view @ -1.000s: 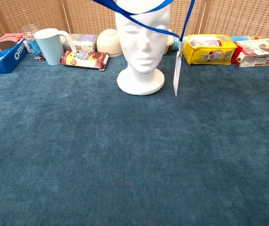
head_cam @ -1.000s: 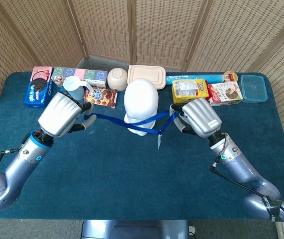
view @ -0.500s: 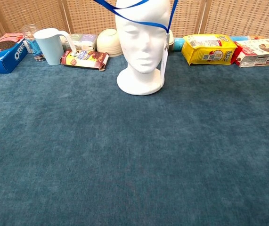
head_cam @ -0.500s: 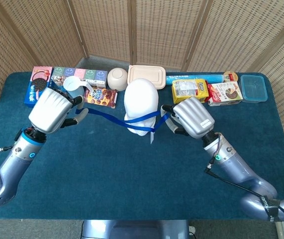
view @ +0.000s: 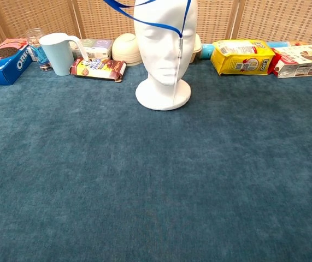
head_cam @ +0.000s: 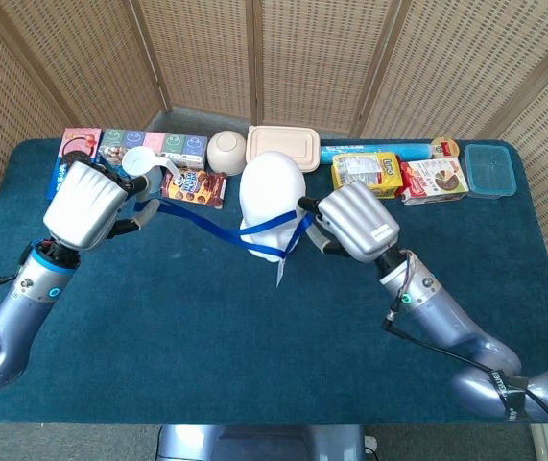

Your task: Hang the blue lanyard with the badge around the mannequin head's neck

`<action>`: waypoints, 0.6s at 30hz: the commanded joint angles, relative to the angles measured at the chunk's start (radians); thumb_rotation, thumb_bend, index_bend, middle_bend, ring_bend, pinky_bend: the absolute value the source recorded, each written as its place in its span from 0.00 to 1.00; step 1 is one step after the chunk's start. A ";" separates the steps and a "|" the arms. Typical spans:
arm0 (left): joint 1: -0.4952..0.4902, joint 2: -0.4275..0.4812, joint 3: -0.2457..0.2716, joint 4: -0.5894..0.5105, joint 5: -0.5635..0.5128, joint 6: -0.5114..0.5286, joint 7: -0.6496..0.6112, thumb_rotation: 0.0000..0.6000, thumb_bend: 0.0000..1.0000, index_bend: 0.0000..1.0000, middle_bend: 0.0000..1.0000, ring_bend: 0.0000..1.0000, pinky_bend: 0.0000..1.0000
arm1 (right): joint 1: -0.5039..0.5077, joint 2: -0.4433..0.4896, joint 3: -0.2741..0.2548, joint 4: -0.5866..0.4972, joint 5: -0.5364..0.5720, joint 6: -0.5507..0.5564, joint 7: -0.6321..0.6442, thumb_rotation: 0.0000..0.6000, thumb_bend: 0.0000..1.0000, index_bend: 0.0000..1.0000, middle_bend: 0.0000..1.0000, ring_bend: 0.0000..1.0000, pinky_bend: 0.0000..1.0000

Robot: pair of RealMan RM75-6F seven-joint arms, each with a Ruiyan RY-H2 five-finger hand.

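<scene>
Beside the mannequin head, each robot hand, left and right, grips the blue lanyard.

Staged robot test area, not a lived-in room. A table covered in blue cloth stands enclosed at the far side by woven rattan screen panels. Packaged snacks, including an Oreo box at far left, line the far edge in a row as props.

Bright, even, diffuse light gives only faint soft shadows, with both views sharp and free of glare.
</scene>
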 commanded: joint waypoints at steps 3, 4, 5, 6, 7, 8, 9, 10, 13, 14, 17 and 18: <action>-0.012 -0.028 -0.009 0.048 0.004 0.009 0.006 0.78 0.38 0.67 1.00 1.00 1.00 | 0.016 -0.018 0.000 0.020 0.015 -0.003 -0.016 1.00 0.59 0.72 1.00 1.00 1.00; -0.016 -0.032 -0.011 0.058 0.005 0.010 0.007 0.78 0.38 0.67 1.00 1.00 1.00 | 0.019 -0.022 0.000 0.025 0.018 -0.003 -0.019 1.00 0.59 0.72 1.00 1.00 1.00; -0.019 -0.037 -0.013 0.069 0.007 0.012 0.009 0.78 0.38 0.67 1.00 1.00 1.00 | 0.022 -0.025 0.000 0.030 0.022 -0.004 -0.021 1.00 0.59 0.72 1.00 1.00 1.00; -0.025 -0.046 -0.018 0.085 0.006 0.014 0.010 0.78 0.38 0.67 1.00 1.00 1.00 | 0.028 -0.030 0.003 0.040 0.031 -0.006 -0.026 1.00 0.59 0.72 1.00 1.00 1.00; -0.029 -0.053 -0.022 0.095 0.006 0.016 0.009 0.78 0.38 0.67 1.00 1.00 1.00 | 0.032 -0.033 0.005 0.046 0.037 -0.006 -0.028 1.00 0.59 0.72 1.00 1.00 1.00; -0.034 -0.060 -0.025 0.107 0.005 0.018 0.009 0.78 0.38 0.67 1.00 1.00 1.00 | 0.036 -0.035 0.008 0.053 0.045 -0.006 -0.028 1.00 0.59 0.72 1.00 1.00 1.00; -0.037 -0.065 -0.029 0.115 0.004 0.021 0.011 0.78 0.38 0.67 1.00 1.00 1.00 | 0.038 -0.036 0.010 0.057 0.049 -0.005 -0.029 1.00 0.59 0.72 1.00 1.00 1.00; -0.040 -0.070 -0.032 0.122 0.004 0.024 0.012 0.78 0.38 0.67 1.00 1.00 1.00 | 0.041 -0.038 0.011 0.063 0.052 -0.005 -0.031 1.00 0.59 0.72 1.00 1.00 1.00; -0.049 -0.080 -0.039 0.140 0.001 0.024 0.018 0.78 0.38 0.67 1.00 1.00 1.00 | 0.048 -0.042 0.016 0.079 0.063 -0.004 -0.038 1.00 0.59 0.72 1.00 1.00 1.00; -0.051 -0.083 -0.040 0.144 0.000 0.024 0.021 0.78 0.38 0.67 1.00 1.00 1.00 | 0.050 -0.043 0.017 0.083 0.066 -0.003 -0.040 1.00 0.59 0.72 1.00 1.00 1.00; -0.069 -0.097 -0.046 0.164 -0.010 0.008 0.032 0.78 0.38 0.67 1.00 1.00 1.00 | 0.062 -0.049 0.026 0.107 0.084 -0.005 -0.045 1.00 0.59 0.73 1.00 1.00 1.00; -0.074 -0.104 -0.048 0.173 -0.013 0.005 0.037 0.78 0.38 0.67 1.00 1.00 1.00 | 0.066 -0.052 0.028 0.114 0.089 -0.007 -0.044 1.00 0.60 0.73 1.00 1.00 1.00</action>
